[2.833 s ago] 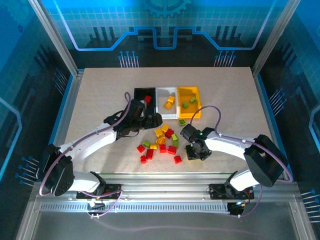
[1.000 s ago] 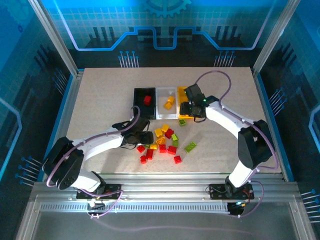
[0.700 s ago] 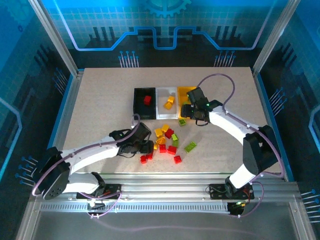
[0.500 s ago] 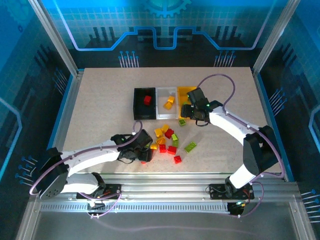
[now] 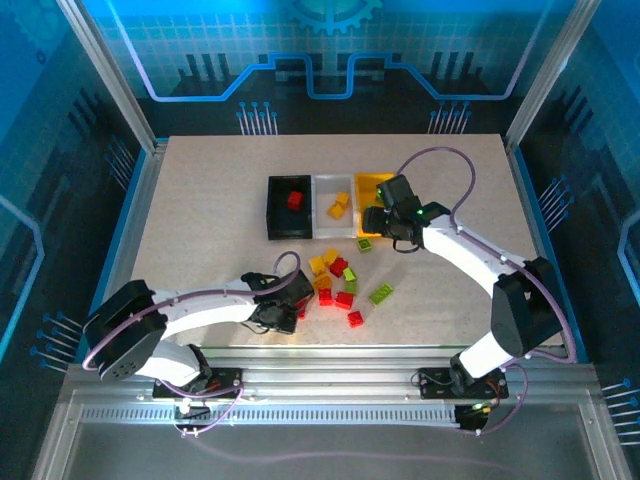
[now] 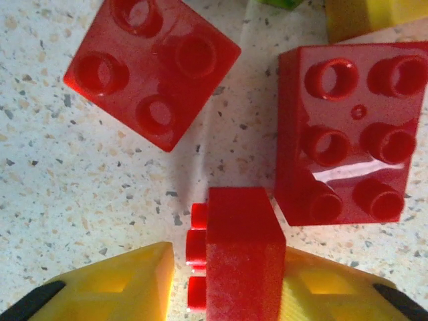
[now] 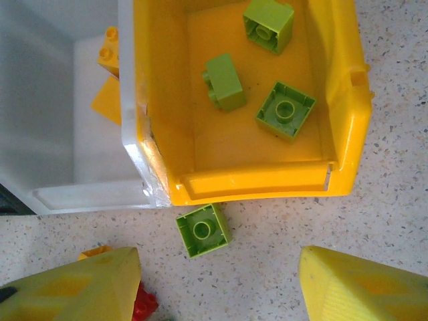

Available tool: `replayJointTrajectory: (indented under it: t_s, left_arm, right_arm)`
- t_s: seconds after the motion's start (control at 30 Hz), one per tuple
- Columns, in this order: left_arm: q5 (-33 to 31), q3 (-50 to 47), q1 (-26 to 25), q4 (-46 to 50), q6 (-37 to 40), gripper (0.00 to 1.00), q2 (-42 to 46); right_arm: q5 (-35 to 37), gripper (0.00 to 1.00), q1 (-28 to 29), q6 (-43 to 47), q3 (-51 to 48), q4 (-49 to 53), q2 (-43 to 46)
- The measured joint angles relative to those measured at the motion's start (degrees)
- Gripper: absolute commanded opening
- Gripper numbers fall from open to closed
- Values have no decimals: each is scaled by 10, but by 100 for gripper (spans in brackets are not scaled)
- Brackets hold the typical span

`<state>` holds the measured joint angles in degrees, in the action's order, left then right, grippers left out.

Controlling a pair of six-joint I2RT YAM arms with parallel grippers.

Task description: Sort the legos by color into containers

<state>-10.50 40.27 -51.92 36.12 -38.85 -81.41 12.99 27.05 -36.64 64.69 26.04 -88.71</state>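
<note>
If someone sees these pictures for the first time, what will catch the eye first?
The bright heap of red, yellow and green legos in the middle of the table, before the row of black, white and yellow containers. Close up, a red brick sits between the left end effector's fingers, and the right end effector hangs open over a stray green brick outside the yellow bin.

so my fingers (image 6: 114, 287) are yellow, there's a red brick (image 6: 244, 267) between them, the table (image 6: 87, 174) is speckled beige, and lime green bricks (image 7: 224, 81) sit in the yellow-orange bin (image 7: 344, 114)
</note>
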Motion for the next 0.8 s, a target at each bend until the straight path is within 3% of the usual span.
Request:
replayJointTrajectory:
  t_s: [0.3, 0.5, 0.67, 0.8]
  left_arm:
    - [-24, 1, 0, 1, 0, 19, 2]
    - [-39, 24, 11, 34, 0, 16, 55]
    - [-48, 102, 97, 26, 10, 16, 97]
    - [-53, 199, 172, -11, 26, 15, 40]
  right_arm:
    - [0, 65, 0, 0, -2, 0, 0]
    - [0, 65, -1, 0, -2, 0, 1]
    - [-3, 65, -1, -3, -7, -2, 11]
    - [-5, 65, -1, -7, -15, -1, 12]
